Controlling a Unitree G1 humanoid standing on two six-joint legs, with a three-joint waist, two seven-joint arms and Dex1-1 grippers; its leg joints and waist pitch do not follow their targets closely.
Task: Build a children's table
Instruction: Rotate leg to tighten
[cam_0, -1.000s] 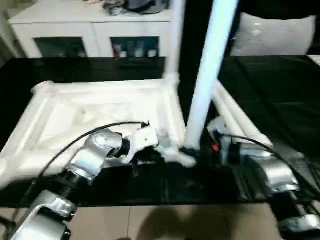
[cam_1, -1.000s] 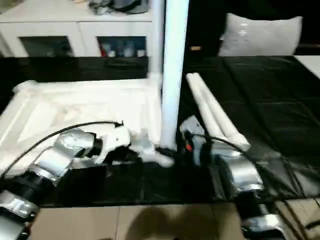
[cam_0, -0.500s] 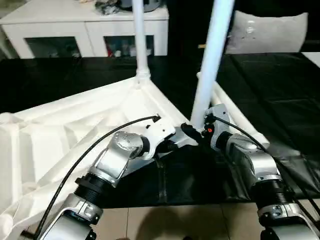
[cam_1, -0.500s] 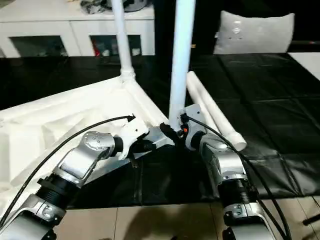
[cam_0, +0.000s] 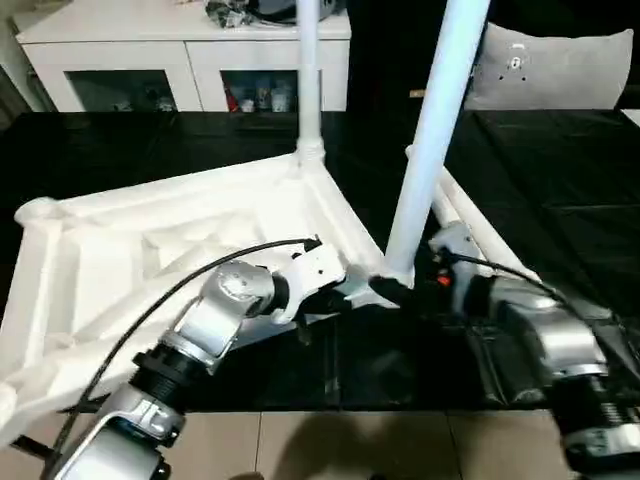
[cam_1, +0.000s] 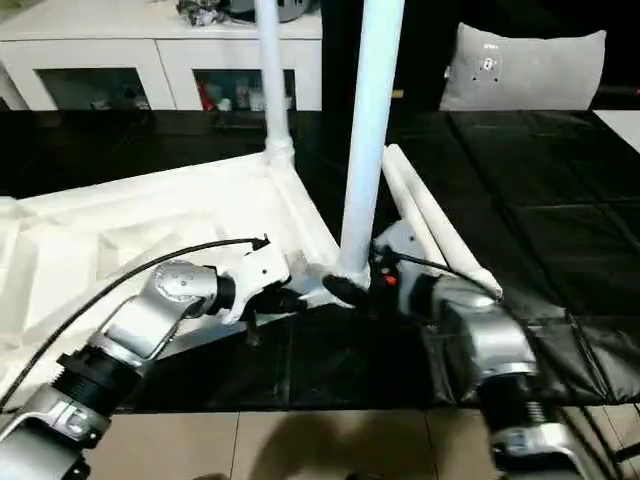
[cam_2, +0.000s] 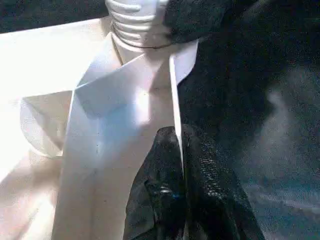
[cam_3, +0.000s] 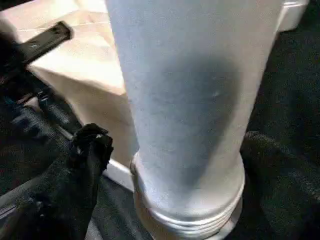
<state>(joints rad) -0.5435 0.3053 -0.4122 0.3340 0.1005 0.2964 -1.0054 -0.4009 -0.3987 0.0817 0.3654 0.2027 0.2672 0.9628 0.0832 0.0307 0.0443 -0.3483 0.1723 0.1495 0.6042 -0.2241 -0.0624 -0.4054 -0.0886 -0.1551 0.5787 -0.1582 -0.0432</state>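
Item: leg (cam_0: 432, 150), upright in the top's (cam_0: 120, 260) near right socket, long axis vertical. My right gripper (cam_3: 165, 165), jaws wide, straddles its base. My left gripper (cam_2: 180, 190) pinches the top's rim.

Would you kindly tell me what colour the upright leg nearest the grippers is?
White, like the tabletop; the leg shows best in the right eye view.
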